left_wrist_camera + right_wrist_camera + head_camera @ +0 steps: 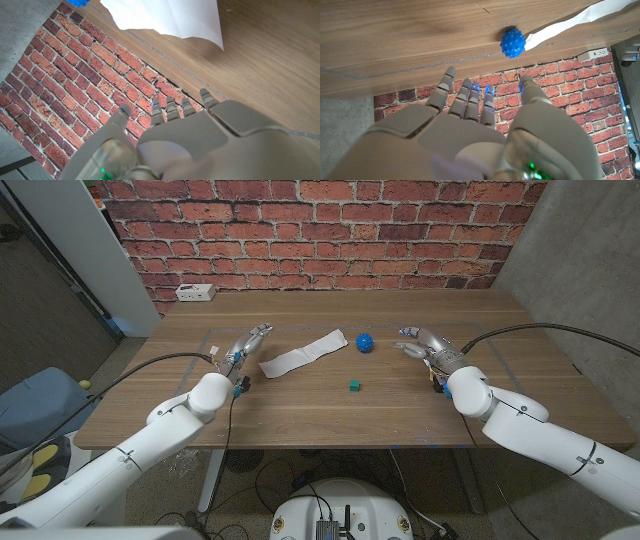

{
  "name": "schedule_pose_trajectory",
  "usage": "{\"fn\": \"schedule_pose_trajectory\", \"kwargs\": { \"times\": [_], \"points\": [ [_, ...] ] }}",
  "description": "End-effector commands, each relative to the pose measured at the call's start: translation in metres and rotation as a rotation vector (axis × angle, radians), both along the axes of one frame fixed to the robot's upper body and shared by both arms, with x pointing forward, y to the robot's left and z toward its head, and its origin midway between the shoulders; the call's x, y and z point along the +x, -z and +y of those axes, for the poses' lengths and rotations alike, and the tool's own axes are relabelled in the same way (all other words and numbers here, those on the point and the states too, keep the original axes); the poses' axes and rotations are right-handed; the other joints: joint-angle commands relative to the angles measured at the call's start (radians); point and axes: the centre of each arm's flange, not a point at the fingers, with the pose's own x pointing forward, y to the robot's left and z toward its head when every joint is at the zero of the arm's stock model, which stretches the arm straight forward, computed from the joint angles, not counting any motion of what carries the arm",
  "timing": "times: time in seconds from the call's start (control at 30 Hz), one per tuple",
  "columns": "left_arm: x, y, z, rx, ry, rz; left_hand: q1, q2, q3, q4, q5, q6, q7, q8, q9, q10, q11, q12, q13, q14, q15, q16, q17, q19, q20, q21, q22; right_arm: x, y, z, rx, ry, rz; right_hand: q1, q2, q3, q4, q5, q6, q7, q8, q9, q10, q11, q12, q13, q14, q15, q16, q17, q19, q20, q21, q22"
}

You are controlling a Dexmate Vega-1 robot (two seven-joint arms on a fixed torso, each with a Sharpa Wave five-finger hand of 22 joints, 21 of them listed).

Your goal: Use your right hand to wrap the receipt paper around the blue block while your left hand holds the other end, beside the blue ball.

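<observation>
A white strip of receipt paper (303,352) lies slanted on the wooden table (300,410), and its near end shows as receipt paper (170,17) in the left wrist view. The knobbly blue ball (364,341) sits just past the strip's right end, seen as the blue ball (513,43) in the right wrist view. A small teal block (354,385) stands alone nearer the front. My left hand (243,348) is open, left of the paper and apart from it. My right hand (425,344) is open, right of the ball, holding nothing.
A white power strip (195,293) lies at the table's back left edge against the brick wall. Cables trail from both arms across the table. A grey concrete wall stands at the right.
</observation>
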Motion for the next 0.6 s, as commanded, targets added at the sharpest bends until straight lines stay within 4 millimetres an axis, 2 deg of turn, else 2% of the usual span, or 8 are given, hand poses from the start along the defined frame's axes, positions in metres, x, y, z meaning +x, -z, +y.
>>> {"fn": "schedule_pose_trajectory", "kwargs": {
  "times": [0.03, 0.6],
  "points": [
    [-0.005, 0.005, 0.003, 0.001, -0.001, -0.001, 0.004, -0.006, -0.002, -0.002, -0.001, 0.008, 0.001, -0.003, 0.005, 0.005, -0.001, 0.001, 0.002, 0.003, -0.004, 0.002, 0.005, 0.001, 0.009, -0.001, 0.004, -0.013, 0.003, 0.02, -0.088, 0.011, -0.011, 0.028, -0.005, 0.009, 0.002, 0.005, 0.02, 0.003, 0.004, 0.002, 0.019, -0.005, 0.0, 0.003, 0.024, -0.011, 0.012, 0.005, 0.02, -0.003, 0.007, 0.004],
    [-0.006, 0.009, 0.008, -0.009, 0.004, -0.004, 0.0, -0.007, -0.004, 0.001, 0.0, 0.01, 0.002, -0.009, 0.005, 0.005, -0.003, -0.005, 0.002, 0.004, -0.004, 0.0, 0.005, -0.001, 0.008, -0.004, 0.004, -0.021, 0.005, 0.048, -0.192, 0.016, -0.035, 0.153, -0.036, 0.024, -0.001, 0.013, 0.079, -0.013, 0.011, 0.003, 0.079, -0.024, 0.006, 0.005, 0.093, -0.051, 0.04, 0.017, 0.085, -0.017, 0.022, 0.006]
  ]
}}
